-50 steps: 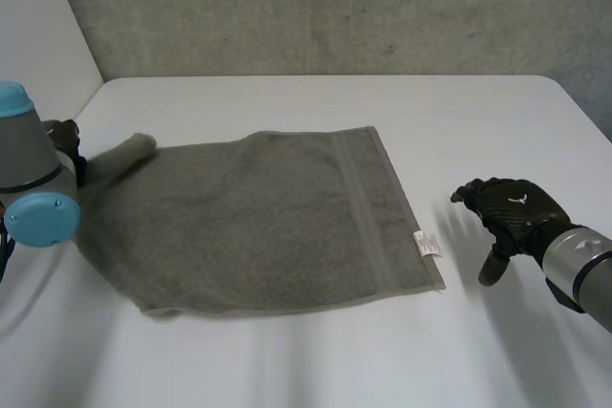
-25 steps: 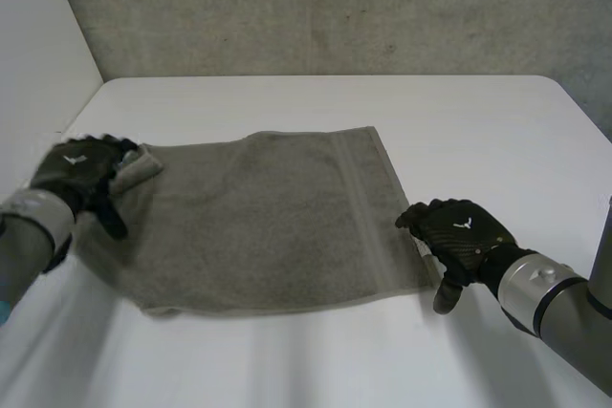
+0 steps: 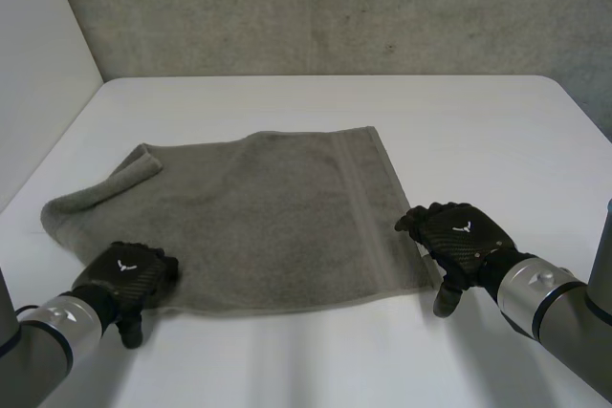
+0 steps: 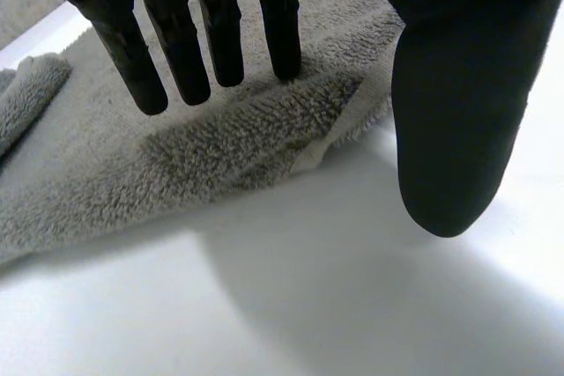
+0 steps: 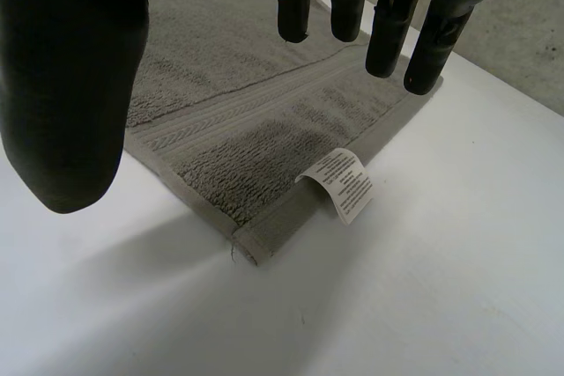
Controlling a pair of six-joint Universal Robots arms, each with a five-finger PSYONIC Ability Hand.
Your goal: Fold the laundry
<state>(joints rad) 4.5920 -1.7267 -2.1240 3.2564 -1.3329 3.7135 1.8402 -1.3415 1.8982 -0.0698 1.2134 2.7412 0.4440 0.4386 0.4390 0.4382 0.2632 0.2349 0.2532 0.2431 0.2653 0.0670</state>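
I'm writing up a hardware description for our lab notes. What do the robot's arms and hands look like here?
The left hand and the right hand are matte black, each with a small white emblem on its back. The fingers are slim rods with rounded tips; the thumb is broader and blunt. The left arm and right arm are silver-grey cylinders.
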